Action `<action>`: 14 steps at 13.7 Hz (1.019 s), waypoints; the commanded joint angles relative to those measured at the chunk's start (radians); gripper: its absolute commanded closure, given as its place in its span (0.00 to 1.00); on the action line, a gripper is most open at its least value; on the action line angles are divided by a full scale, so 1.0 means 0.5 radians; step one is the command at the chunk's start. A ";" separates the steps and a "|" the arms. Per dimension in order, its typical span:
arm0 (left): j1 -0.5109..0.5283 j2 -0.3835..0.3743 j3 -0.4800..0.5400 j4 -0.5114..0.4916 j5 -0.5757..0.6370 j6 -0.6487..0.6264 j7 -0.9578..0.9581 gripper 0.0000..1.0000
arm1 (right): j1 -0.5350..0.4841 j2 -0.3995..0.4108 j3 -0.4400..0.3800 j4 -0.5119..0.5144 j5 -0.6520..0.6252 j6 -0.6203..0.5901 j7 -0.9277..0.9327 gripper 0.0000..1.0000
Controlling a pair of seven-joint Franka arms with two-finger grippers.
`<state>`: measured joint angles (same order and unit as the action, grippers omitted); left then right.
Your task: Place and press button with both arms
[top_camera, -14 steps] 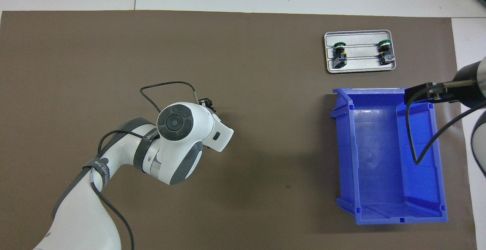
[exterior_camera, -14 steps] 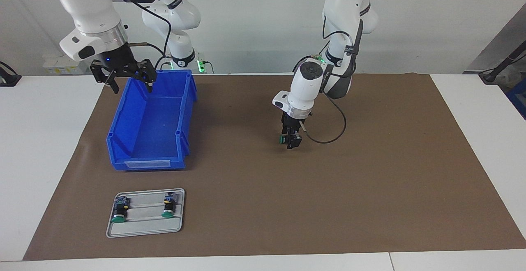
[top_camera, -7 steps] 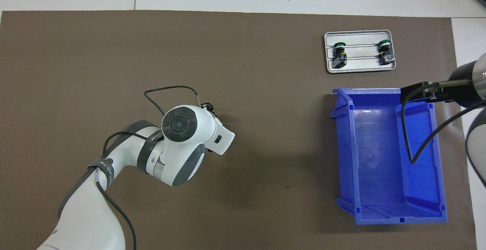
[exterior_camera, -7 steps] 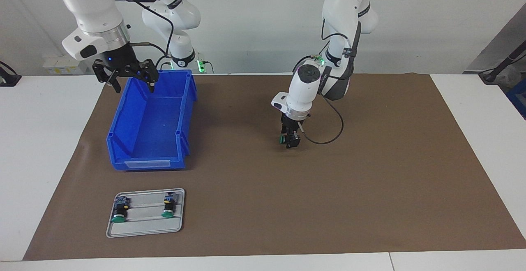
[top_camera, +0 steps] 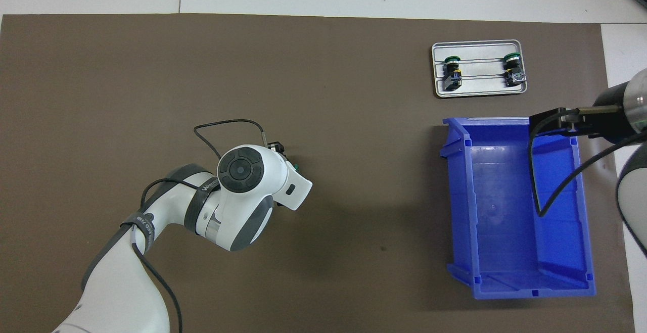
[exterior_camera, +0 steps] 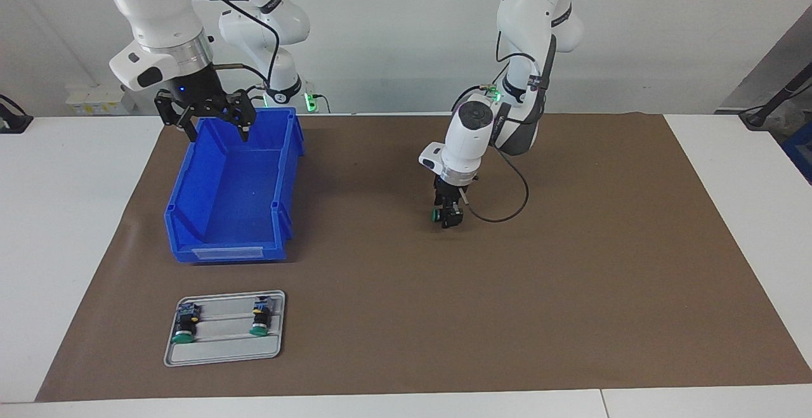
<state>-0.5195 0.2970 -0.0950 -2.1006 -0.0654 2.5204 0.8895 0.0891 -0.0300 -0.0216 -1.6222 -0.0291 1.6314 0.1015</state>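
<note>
While the right end effector [exterior_camera: 214, 124] gapes empty, the left end effector [exterior_camera: 449, 214] clamps the button [exterior_camera: 439, 214].

Robotics lab, two white arms [exterior_camera: 507, 56] bolted at a white table [exterior_camera: 63, 215], brown mat [exterior_camera: 571, 278], blue parts bin [exterior_camera: 228, 240], metal tray [exterior_camera: 222, 354], bare wall

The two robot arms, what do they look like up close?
Both arms are glossy white with dark grey joint caps. The left arm has a round dark cap at its wrist and a looping black cable; the right arm has a silver wrist ring. Each carries a small black end effector.
</note>
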 commanded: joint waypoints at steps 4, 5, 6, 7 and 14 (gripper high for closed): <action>-0.050 -0.005 0.018 -0.005 -0.010 0.046 -0.055 0.31 | -0.009 -0.010 -0.015 -0.038 0.006 0.002 0.024 0.00; -0.056 -0.005 0.018 -0.005 -0.010 0.043 -0.055 0.30 | -0.009 -0.010 -0.015 -0.038 0.021 0.002 0.027 0.00; -0.062 -0.005 0.018 -0.005 -0.010 0.043 -0.055 0.28 | -0.009 -0.014 -0.015 -0.044 0.027 0.005 0.036 0.00; -0.078 -0.005 0.018 -0.005 -0.010 0.040 -0.055 0.26 | -0.013 -0.017 -0.015 -0.057 0.028 0.008 0.058 0.00; -0.099 -0.008 0.021 -0.030 -0.010 0.030 -0.052 0.30 | -0.010 -0.020 -0.015 -0.066 0.031 -0.011 0.070 0.00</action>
<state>-0.5538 0.2977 -0.0973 -2.1004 -0.0654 2.5213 0.8731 0.0875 -0.0286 -0.0281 -1.6422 -0.0255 1.6303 0.1277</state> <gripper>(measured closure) 0.260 0.000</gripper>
